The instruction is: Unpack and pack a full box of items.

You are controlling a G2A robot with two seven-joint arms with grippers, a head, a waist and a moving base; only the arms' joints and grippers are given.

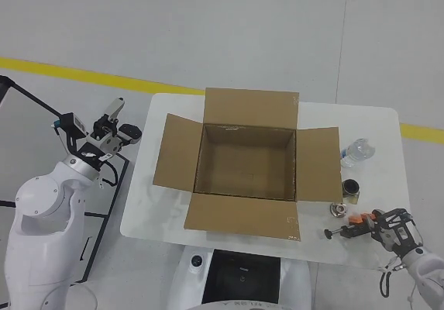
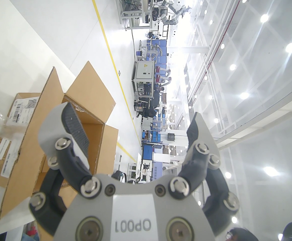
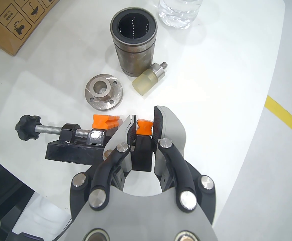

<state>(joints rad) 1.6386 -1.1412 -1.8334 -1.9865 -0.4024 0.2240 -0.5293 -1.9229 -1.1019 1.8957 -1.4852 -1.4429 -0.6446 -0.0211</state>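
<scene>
- Right end effector (image 3: 144, 122) at the fixed-jaw end of the mini vise (image 3: 68, 147), which sits on the desk (image 1: 361, 124) right of the open cardboard box (image 1: 241, 213)
- Vise: metal, stiff, probably heavy for its size; end grip may let the screw side droop, mid-body hold safer
- Right arm low at the near desk corner; left end effector (image 2: 130, 112) fingers apart, raised beside the desk
</scene>
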